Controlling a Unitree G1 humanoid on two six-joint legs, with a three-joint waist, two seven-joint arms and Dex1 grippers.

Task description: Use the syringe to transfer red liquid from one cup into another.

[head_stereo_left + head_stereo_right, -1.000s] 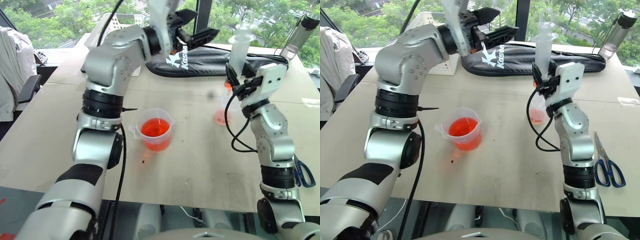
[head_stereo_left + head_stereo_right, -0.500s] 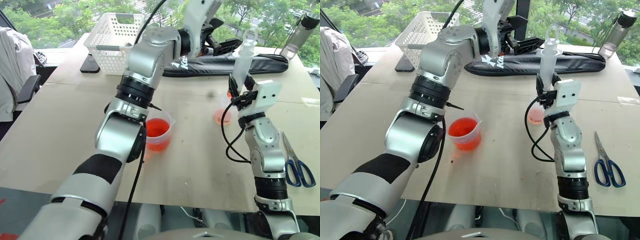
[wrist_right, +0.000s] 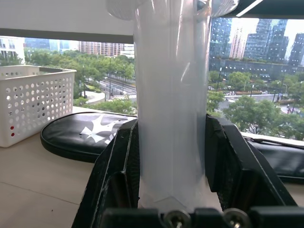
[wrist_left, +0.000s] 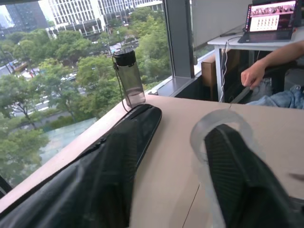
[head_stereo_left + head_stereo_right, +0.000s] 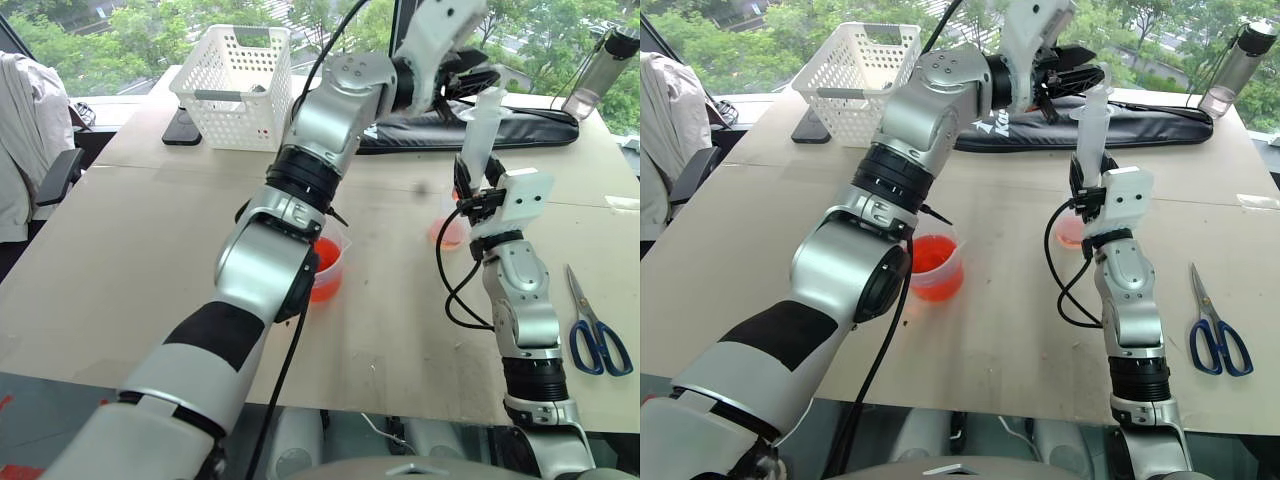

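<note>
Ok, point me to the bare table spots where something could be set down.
Bare patches: the wide near-left stretch of table between the white basket and the beaker, and the near strip between the beaker and the scissors. Crowded: the far right, where the right claw holds the syringe over the small cup, with the black bag behind.

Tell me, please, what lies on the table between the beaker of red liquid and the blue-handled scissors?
The right arm rises between the beaker and the scissors, with the small cup beside it, seen in the right eye view.
</note>
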